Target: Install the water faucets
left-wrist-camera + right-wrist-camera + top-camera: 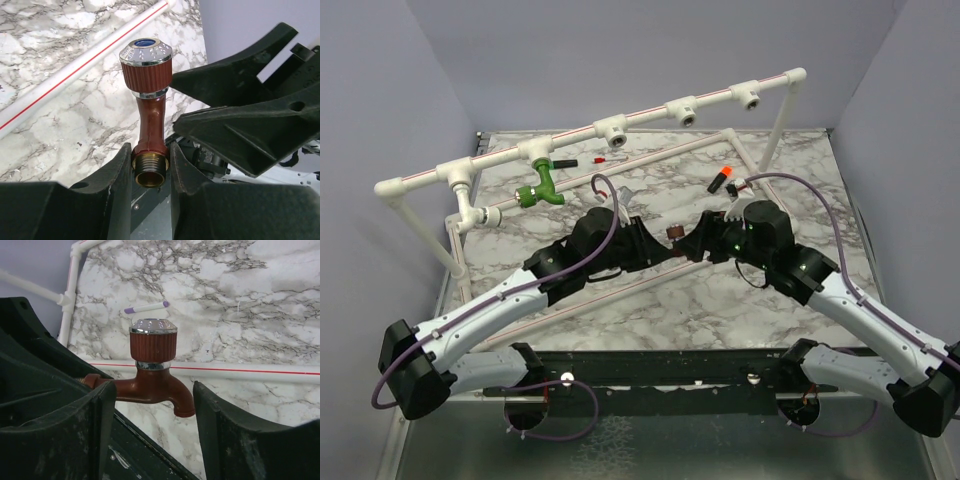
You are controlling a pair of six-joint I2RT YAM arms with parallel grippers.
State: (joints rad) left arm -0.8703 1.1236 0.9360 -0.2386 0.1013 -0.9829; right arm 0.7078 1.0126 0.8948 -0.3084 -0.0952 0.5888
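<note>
The dark reddish-brown faucet (672,233) hangs above the middle of the tabletop (720,300), between the two arms' jaws where they meet nose to nose. The left jaws are closed narrow on its threaded end. In the left wrist view the brass-coloured thread sits pinched between both fingers (117,175) and points back toward that wrist, while the ribbed knob with its chrome cap points away. The right jaws stand apart around the spout. In the right wrist view the finger on the spout side (220,430) is clear of the spout tip, with marble showing in the gap. The other finger lies just beside the body; whether it touches I cannot tell. The faucet's weight therefore looks carried by the left arm (500,300) alone. Its long axis runs left to right, thread to the left and spout to the right. The pipe frame (650,112) lies on the far side of both jaws, its row of tee sockets facing near. The green faucet (540,188) is already seated in the tee second from the left, and the three tees (613,128) to its right look unfilled. As I judge it, the coming move turns on the thread: it faces into the left jaws rather than toward a socket, so it must be swung to face far and probably regripped by the body. An orange-and-black cylinder (722,178) lies far right on the tabletop. I can make out a white faucet in the leftmost tee.
</note>
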